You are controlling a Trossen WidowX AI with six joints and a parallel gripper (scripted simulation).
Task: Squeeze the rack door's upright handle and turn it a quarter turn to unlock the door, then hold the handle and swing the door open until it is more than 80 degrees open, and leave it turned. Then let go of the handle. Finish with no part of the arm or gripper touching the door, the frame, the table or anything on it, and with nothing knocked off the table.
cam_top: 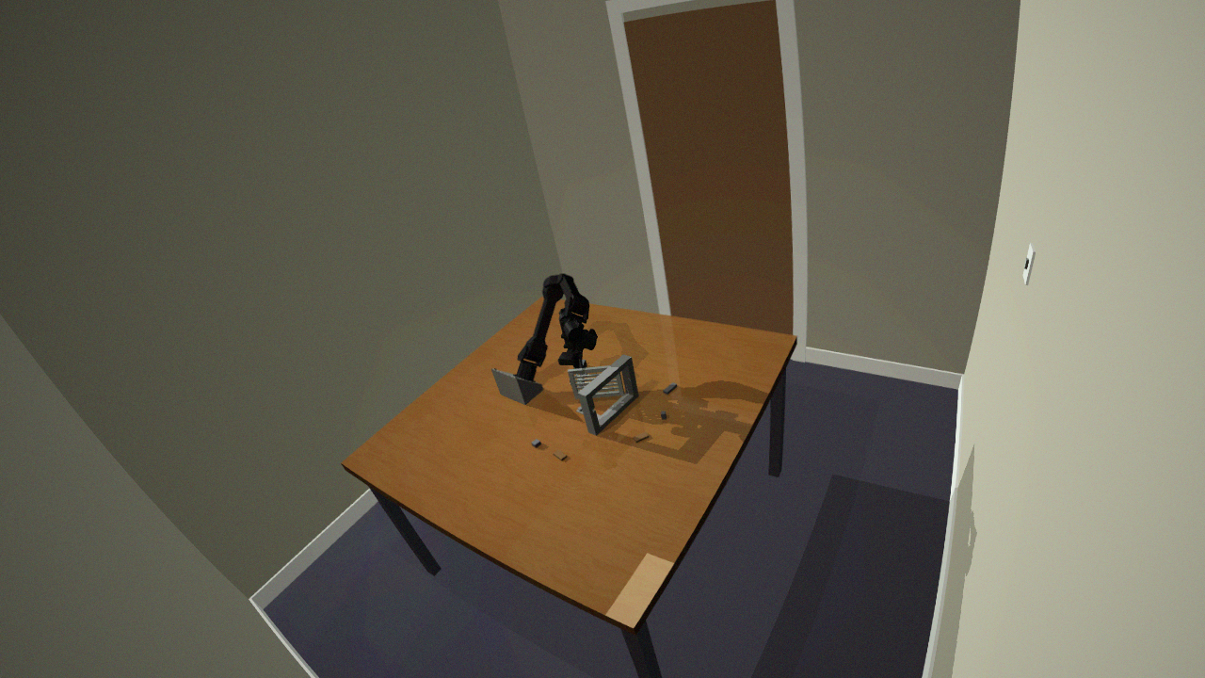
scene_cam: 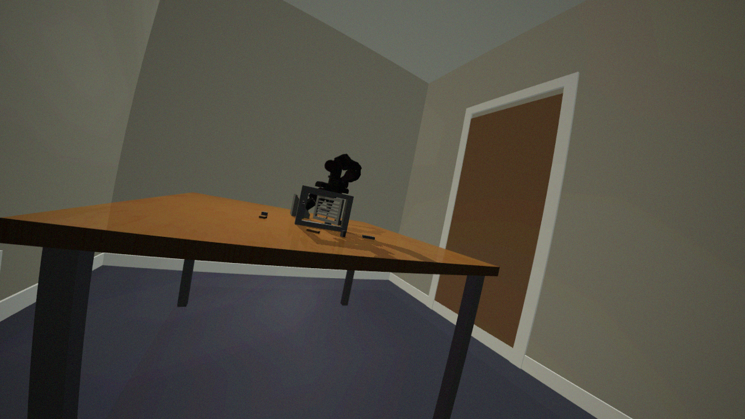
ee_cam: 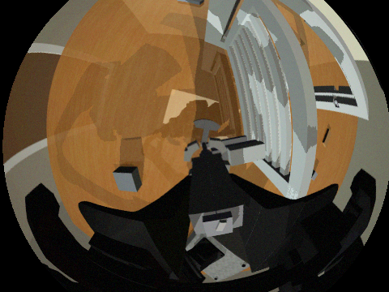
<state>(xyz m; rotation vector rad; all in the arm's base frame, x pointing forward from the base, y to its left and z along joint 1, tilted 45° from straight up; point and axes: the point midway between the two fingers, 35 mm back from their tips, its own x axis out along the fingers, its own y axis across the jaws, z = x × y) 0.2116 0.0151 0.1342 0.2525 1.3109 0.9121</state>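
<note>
The rack frame stands upright on the table. Its slatted door is swung partway out towards the arm side, clearly apart from the frame at its free edge; I cannot read the exact angle. My gripper points down at the door's free edge, shut on the handle. The grey handle shows just beyond the fingertips in the wrist view, with its bracket reaching to the door. The fingers hide part of the handle, so its turn is hard to judge.
A grey plate stands by the arm's base. Small blocks lie around the frame: a dark one, a small one, a thin one and two in front. A grey block lies left of the fingers.
</note>
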